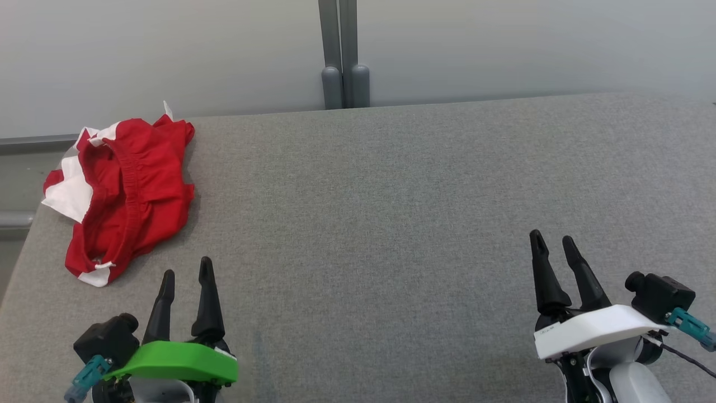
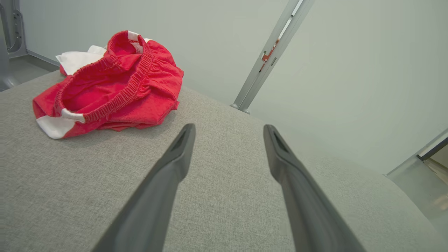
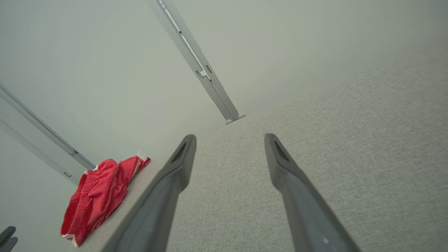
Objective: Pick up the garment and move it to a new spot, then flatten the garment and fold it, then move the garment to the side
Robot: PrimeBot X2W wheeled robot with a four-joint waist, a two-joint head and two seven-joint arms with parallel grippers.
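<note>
Currently the crumpled red-and-white garment lies at the far left corner of the grey bench, reaching its left edge, with the left end effector near it and the right end effector well apart, both spread wide and holding nothing.

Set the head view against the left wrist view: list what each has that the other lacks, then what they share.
Head view: the right pincer, open over the near right of the grey surface; the green cover and white cover behind the pincers.
Left wrist view: a small red mark on the grey post; a dark-edged frame at far right.
Both: the crumpled red and white garment, the grey surface, the post, and the left pincer, open and clear of the garment.
</note>
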